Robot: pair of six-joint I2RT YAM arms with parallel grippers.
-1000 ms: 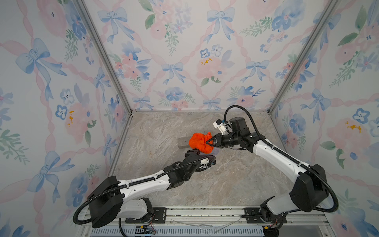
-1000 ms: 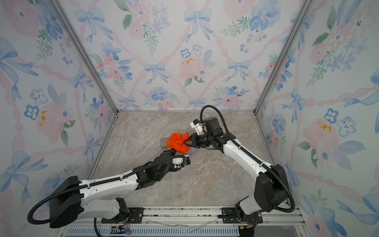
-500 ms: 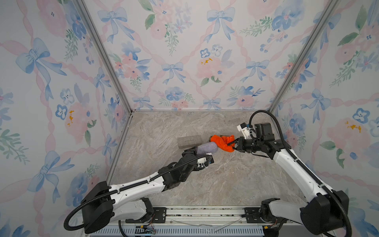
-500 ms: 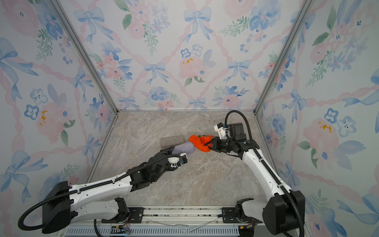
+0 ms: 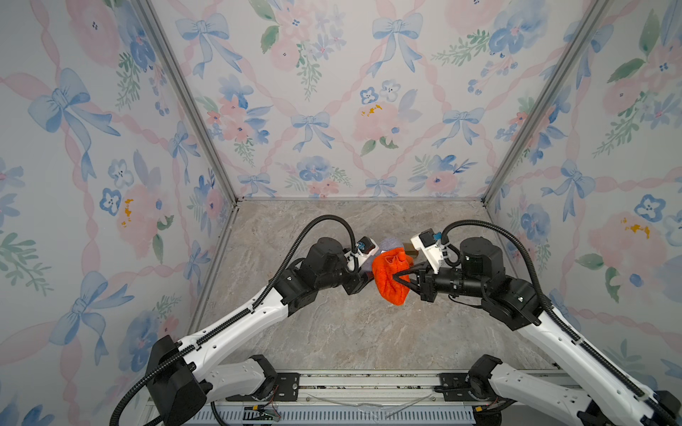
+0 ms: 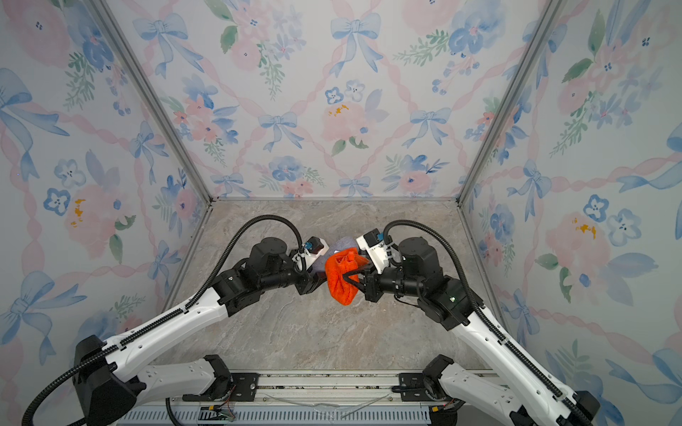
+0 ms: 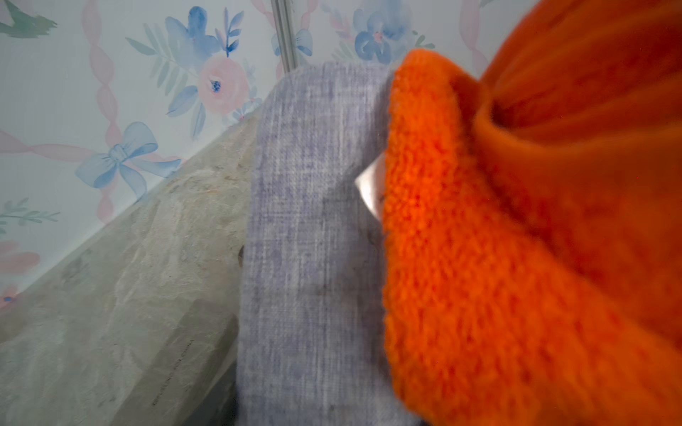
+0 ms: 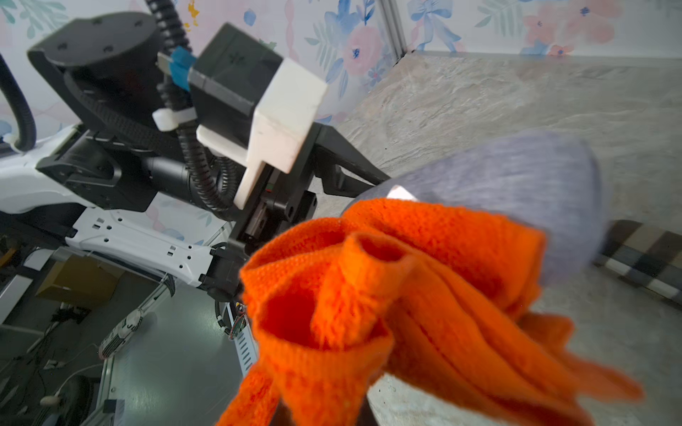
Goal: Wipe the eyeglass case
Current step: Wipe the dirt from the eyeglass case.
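Observation:
The eyeglass case (image 7: 306, 221) is a grey fabric-covered oblong, held up off the table. My left gripper (image 5: 363, 276) is shut on its near end, with one of its black fingers (image 8: 350, 162) running along the case (image 8: 516, 184). My right gripper (image 5: 400, 276) is shut on a bunched orange cloth (image 5: 391, 274). The cloth (image 8: 406, 295) presses against the side of the case and hides much of it. In both top views only the case's far end (image 6: 341, 245) shows above the cloth (image 6: 341, 274). The cloth (image 7: 516, 258) also hides my left gripper's fingertips.
A flat checked brown and grey thing (image 8: 642, 258) lies on the marble table (image 5: 350, 332) just behind the case, and shows as a tan block (image 5: 409, 246) in a top view. Floral walls close in the left, right and back.
Half a second ago the cloth was pulled off to the right of the case. Now it is back against the case, and both arms have lifted and drawn together.

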